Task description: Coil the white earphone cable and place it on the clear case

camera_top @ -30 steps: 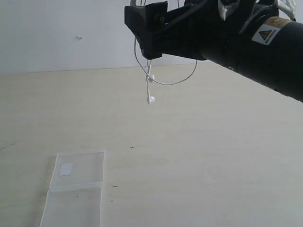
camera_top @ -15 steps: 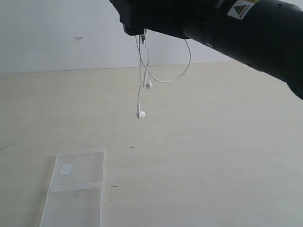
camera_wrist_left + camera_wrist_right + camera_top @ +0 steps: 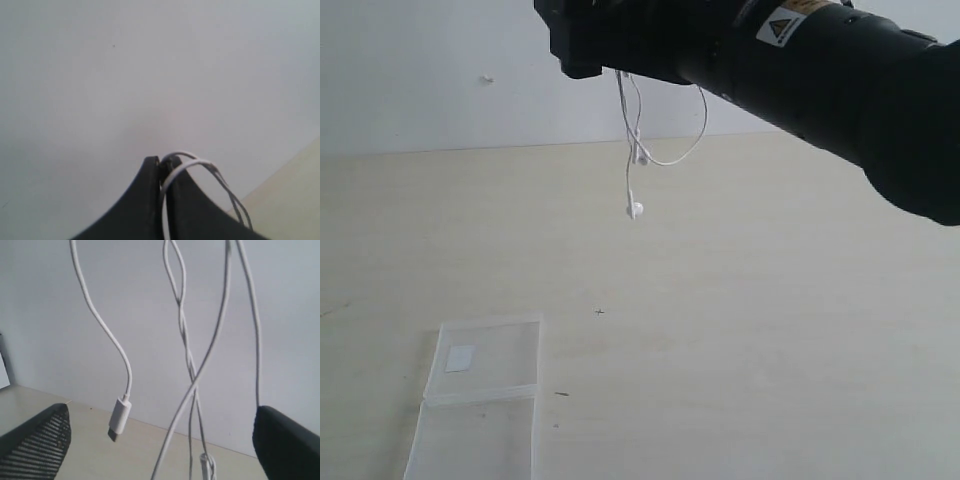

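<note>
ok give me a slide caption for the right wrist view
Open right gripper flanking the dangling strands of the white earphone cable, its plug hanging free between the fingers.

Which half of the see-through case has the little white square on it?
The upper half of the clear case in the exterior view; it carries the small whitish label. The lower half, by the picture's bottom edge, is plain.

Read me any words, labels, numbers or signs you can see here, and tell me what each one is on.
On the black arm, the warning sticker: a yellow triangle sign, its print too blurred to read.
On the clear case, the square label: nothing legible.
No readable words anywhere.
</note>
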`<state>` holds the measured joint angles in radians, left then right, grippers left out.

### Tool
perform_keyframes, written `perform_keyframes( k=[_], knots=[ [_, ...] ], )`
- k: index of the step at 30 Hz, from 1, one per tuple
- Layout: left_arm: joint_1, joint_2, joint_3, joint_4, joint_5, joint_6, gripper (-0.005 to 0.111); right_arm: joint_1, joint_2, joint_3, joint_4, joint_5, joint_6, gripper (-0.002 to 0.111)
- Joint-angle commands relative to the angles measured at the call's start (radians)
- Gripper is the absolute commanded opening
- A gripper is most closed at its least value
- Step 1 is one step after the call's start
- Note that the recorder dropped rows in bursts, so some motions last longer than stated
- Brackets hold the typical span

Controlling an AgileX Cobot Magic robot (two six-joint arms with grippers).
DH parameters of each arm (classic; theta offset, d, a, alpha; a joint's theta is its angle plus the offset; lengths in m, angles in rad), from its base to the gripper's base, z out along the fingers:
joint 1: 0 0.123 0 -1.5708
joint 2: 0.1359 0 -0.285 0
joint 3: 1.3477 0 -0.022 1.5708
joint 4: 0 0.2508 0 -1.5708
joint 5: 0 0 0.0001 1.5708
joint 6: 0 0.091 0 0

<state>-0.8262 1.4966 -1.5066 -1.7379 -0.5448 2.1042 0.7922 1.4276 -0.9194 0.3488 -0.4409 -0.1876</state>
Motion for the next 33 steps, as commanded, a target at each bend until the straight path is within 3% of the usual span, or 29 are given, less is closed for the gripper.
perform_keyframes(
  k=[1, 23, 33],
  knots=[
    [-0.012, 0.004, -0.005, -0.007, 0.055, -0.011, 0.0, -0.001, 0.031, -0.006, 0.019, -0.018, -0.012, 0.094],
    [-0.012, 0.004, -0.005, -0.007, 0.144, -0.018, 0.0, -0.001, 0.04, -0.006, 0.093, -0.059, -0.053, 0.094],
    [-0.012, -0.008, -0.005, -0.007, 0.149, -0.018, 0.0, -0.001, 0.04, -0.006, 0.093, -0.06, -0.053, 0.088]
  ],
)
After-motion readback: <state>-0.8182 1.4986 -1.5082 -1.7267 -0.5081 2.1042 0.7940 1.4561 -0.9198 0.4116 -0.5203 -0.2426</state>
